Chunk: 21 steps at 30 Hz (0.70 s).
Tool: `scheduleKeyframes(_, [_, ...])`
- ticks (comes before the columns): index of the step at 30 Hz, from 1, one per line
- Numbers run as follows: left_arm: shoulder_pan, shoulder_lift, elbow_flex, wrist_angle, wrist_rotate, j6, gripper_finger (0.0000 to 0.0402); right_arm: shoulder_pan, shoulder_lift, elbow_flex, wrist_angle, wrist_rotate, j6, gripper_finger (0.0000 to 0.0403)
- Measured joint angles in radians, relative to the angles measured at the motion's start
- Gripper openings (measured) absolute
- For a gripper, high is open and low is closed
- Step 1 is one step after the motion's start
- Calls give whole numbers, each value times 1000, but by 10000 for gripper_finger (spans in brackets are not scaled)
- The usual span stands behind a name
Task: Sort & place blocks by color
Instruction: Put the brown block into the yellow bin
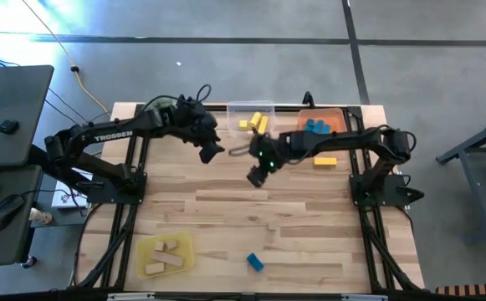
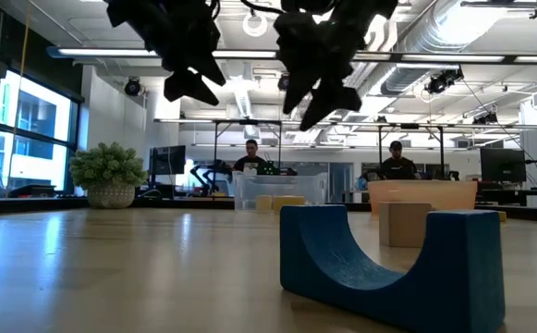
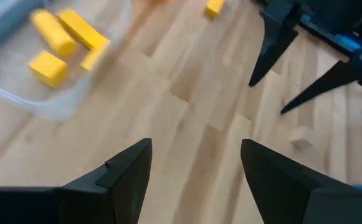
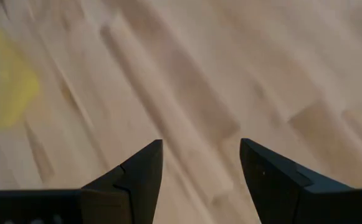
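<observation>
1. Blue arch block (image 1: 254,262) lies loose on the counter (image 1: 226,201) at the near edge, right in front of the low camera; I judge it one of the pieces left to sort.
2. A yellow bar (image 1: 325,160) rests on the bare counter beside the orange tray (image 1: 335,113), just on the near side of the right arm, so it too is unsorted. A small plain wood block (image 3: 303,142) also sits alone mid-counter.
3. Sorted so far, as I read it: yellow blocks (image 1: 255,124) in the clear tray (image 1: 236,110), blue blocks (image 1: 316,126) in the orange tray, and plain wood blocks (image 1: 166,257) in the yellow tray (image 1: 184,242) at the near left.
4. My right claw (image 1: 256,176) hangs above mid-counter with fingers spread apart and nothing between them; bare wood lies below it.
5. My left claw (image 1: 212,151) hovers near the clear tray, jaws likewise apart and empty.
6. I judge the task mostly done: three strays remain, each needing a pickup and a carry to its matching tray.
</observation>
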Motion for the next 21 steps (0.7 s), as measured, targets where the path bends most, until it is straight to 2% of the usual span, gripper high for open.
scheduleKeyframes(3, [-47,0,0,-34,-16,-10,236,59,0,0,-60,0,-1,201])
scheduleKeyframes(13, [-293,0,0,-236,-210,-141,236,230,0,0,-172,0,-29,201])
scheduleKeyframes(21, [-514,0,0,-254,-336,-321,236,334,2,0,-171,0,-106,201])
